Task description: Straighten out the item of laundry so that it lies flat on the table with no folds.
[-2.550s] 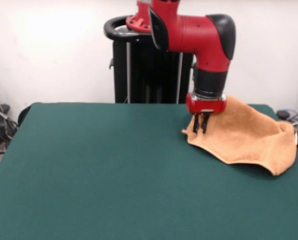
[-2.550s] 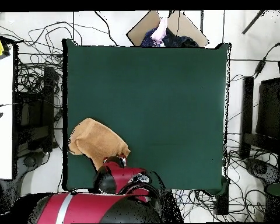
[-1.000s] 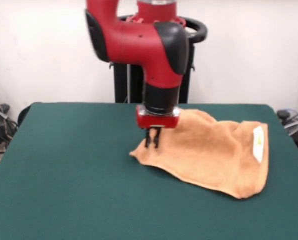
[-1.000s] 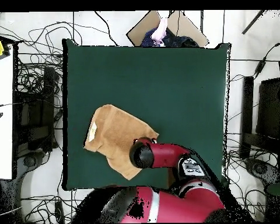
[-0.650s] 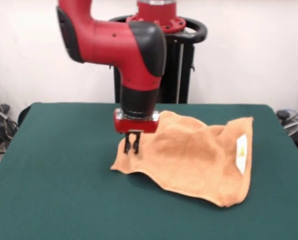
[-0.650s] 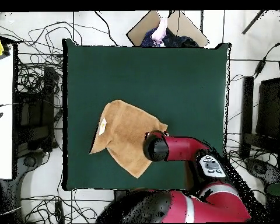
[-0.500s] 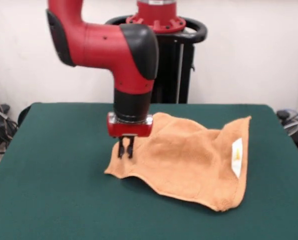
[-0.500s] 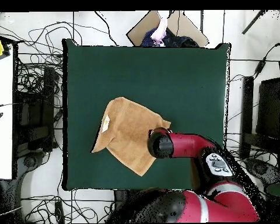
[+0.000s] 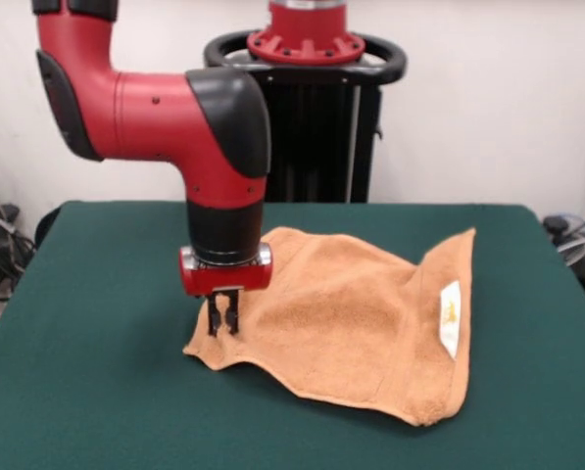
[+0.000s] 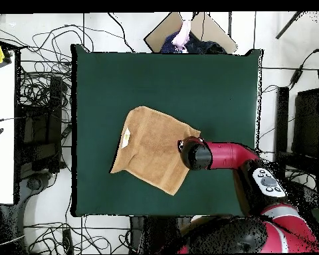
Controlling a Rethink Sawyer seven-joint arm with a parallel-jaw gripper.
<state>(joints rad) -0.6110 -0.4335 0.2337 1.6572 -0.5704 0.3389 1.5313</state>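
The orange-tan towel (image 9: 356, 328) lies spread on the dark green table (image 9: 96, 392), with its right edge standing up a little and a small white tag (image 9: 450, 317) showing there. My gripper (image 9: 222, 320) is shut on the towel's left edge and holds that corner slightly raised off the table. In the overhead view the towel (image 10: 149, 149) lies left of centre, with the tag (image 10: 126, 137) near its left edge, and the arm's wrist (image 10: 194, 153) covers the gripper at the towel's right edge.
The black pedestal (image 9: 307, 127) stands behind the table's far edge. Cables (image 10: 36, 86) and equipment lie on the floor around the table (image 10: 209, 86). A cardboard piece and a pale pink cloth show beyond the table's top edge in the overhead view.
The gripper has dragged the towel's edge across the table, leftward in the front view and rightward in the overhead view. The towel has moved from the table's corner toward the middle and spread out.
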